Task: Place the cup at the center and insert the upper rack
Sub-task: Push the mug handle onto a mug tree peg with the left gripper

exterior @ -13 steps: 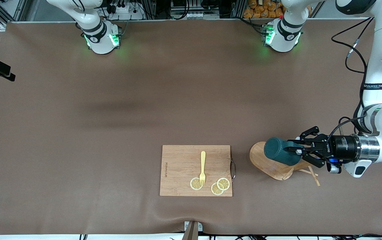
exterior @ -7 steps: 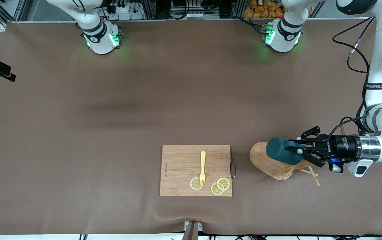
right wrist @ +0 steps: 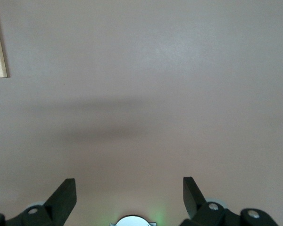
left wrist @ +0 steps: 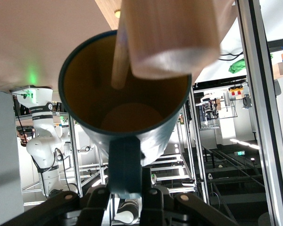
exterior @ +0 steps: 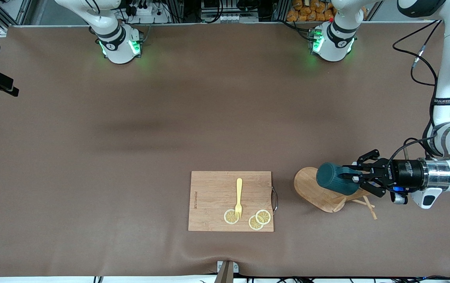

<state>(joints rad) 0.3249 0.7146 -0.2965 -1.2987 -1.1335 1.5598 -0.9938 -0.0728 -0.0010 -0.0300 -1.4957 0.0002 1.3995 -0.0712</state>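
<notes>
The left gripper was clamped on the handle of the one cup, holding it on its side over the single upper rack, whose peg reached into the cup's mouth in the left wrist view. The rack stood beside one cutting board carrying one fork and three lemon slices. The left forearm lay level. The right gripper waited, fingers apart, above the bare worktop.
</notes>
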